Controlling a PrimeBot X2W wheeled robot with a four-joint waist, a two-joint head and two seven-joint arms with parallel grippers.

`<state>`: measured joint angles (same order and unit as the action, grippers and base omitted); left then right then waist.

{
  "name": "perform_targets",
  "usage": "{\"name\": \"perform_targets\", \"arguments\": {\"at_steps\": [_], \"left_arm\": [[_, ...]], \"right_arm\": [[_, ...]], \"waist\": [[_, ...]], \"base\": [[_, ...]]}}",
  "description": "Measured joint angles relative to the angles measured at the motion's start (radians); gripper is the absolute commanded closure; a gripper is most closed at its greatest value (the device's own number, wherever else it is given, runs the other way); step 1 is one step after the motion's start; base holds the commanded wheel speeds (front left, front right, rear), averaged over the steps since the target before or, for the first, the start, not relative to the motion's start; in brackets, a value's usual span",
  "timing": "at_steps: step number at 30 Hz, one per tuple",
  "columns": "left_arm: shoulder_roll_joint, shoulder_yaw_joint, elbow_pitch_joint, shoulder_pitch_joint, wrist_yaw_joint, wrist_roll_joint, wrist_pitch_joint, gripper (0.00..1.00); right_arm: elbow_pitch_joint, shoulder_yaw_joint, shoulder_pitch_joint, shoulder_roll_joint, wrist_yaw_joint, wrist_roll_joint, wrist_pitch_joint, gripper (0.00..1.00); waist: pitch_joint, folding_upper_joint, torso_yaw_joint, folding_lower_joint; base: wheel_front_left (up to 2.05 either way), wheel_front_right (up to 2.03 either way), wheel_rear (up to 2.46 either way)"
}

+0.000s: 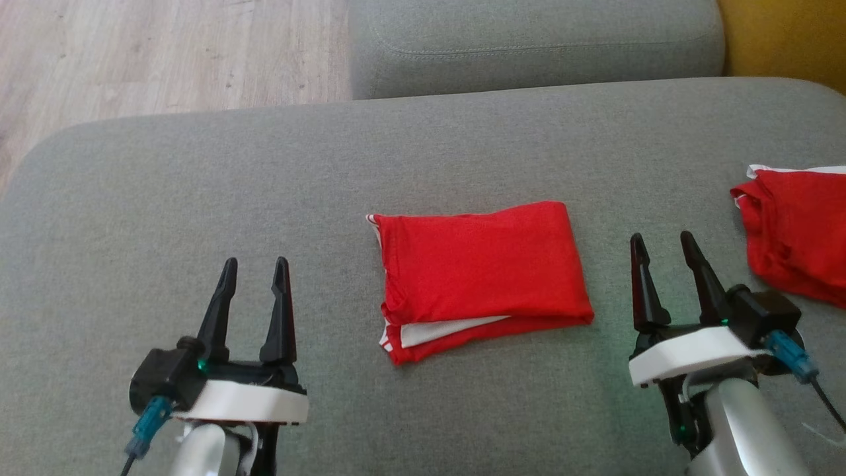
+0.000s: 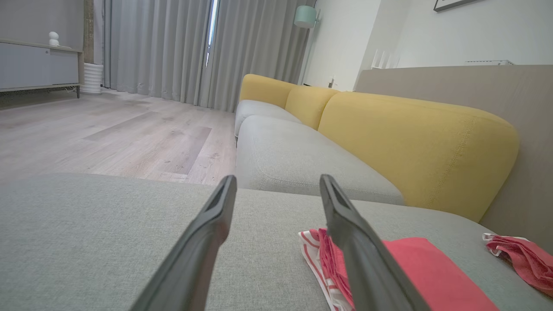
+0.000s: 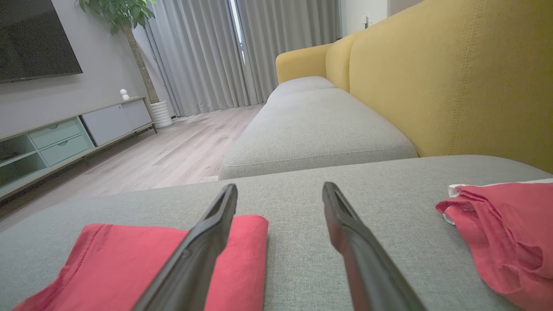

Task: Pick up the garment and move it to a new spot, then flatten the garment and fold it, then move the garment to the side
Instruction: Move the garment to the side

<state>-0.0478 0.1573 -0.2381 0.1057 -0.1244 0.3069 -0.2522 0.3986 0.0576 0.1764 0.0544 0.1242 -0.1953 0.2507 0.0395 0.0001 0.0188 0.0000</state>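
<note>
Left gripper (image 1: 256, 261), right gripper (image 1: 661, 235): black tapered fingers (image 1: 220, 311), white collars (image 1: 244, 402), silver forearms (image 1: 747, 423), teal plugs (image 1: 790, 354).

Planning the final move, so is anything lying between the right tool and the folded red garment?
Nothing visible: bare cushion separates the right tool from the folded garment; another red garment lies farther right.

Head camera downward; wrist cameras low beside the same folded garment (image 1: 482, 271)
</note>
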Motion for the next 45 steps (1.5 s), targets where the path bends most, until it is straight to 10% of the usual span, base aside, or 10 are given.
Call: {"name": "perform_targets", "arguments": {"at_steps": [20,43,44,45], "left_arm": [[0.000,0.008,0.008,0.000,0.001,0.000,0.000,0.00],[0.001,0.094,0.013,0.088,0.002,0.003,0.000,0.00],[0.001,0.094,0.013,0.093,0.002,0.003,0.000,0.00],[0.001,0.094,0.013,0.096,0.002,0.003,0.000,0.00]], "right_arm": [[0.031,-0.003,-0.005,-0.001,0.000,-0.002,0.000,0.00],[0.545,0.079,0.323,0.016,0.000,-0.016,-0.094,0.00],[0.554,0.088,0.330,0.018,0.000,-0.021,-0.093,0.04],[0.560,0.097,0.333,0.020,0.000,-0.028,-0.092,0.75]], "waist": [[0.017,0.0000,0.029,0.0000],[0.158,0.0000,0.146,0.0000],[0.159,0.0000,0.147,0.0000],[0.159,0.0000,0.147,0.0000]], "base": [[0.00,0.00,0.00],[0.00,0.00,0.00],[0.00,0.00,0.00],[0.00,0.00,0.00]]}}
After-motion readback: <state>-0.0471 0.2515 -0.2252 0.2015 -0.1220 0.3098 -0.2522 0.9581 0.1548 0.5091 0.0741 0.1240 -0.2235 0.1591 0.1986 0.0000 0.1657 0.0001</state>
